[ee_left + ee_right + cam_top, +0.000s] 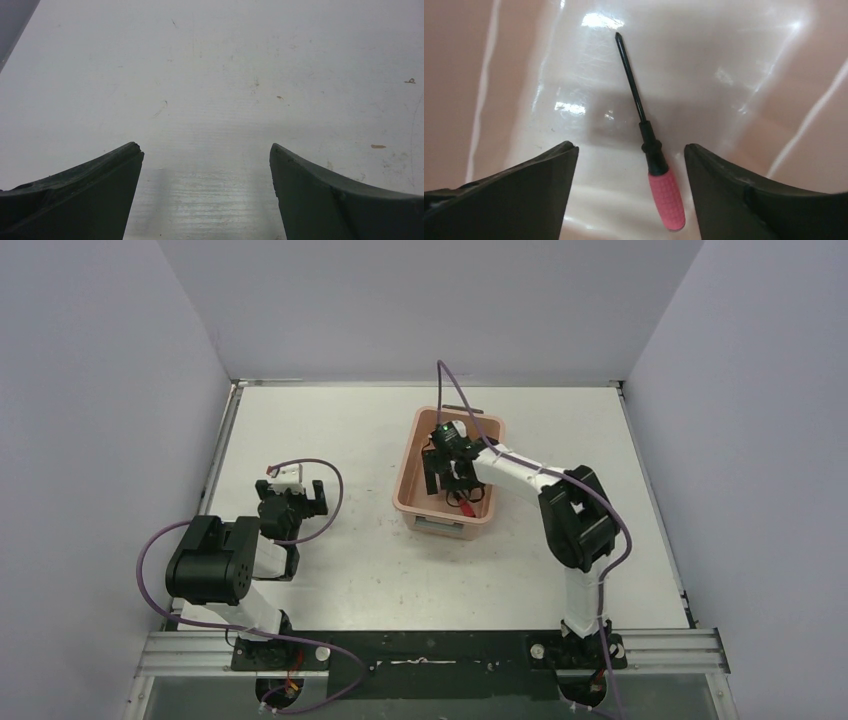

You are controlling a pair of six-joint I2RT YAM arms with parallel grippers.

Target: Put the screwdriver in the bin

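Note:
The screwdriver (659, 180), red handle and slim black shaft, lies on the floor of the salmon-pink bin (744, 60). My right gripper (630, 150) hangs open just above it, its two fingers standing apart on either side of the handle without touching it. From above, the right gripper (455, 478) is inside the bin (413, 465), and a bit of the screwdriver (470, 496) shows near the bin's front wall. Over bare table at the left, my left gripper (296, 492) is open with nothing between its fingers (90, 195).
The bin's walls rise close around the right gripper on all sides. Grey walls enclose the white table (330, 430) at the left, back and right. A purple cable (455, 390) arcs over the bin from the right arm.

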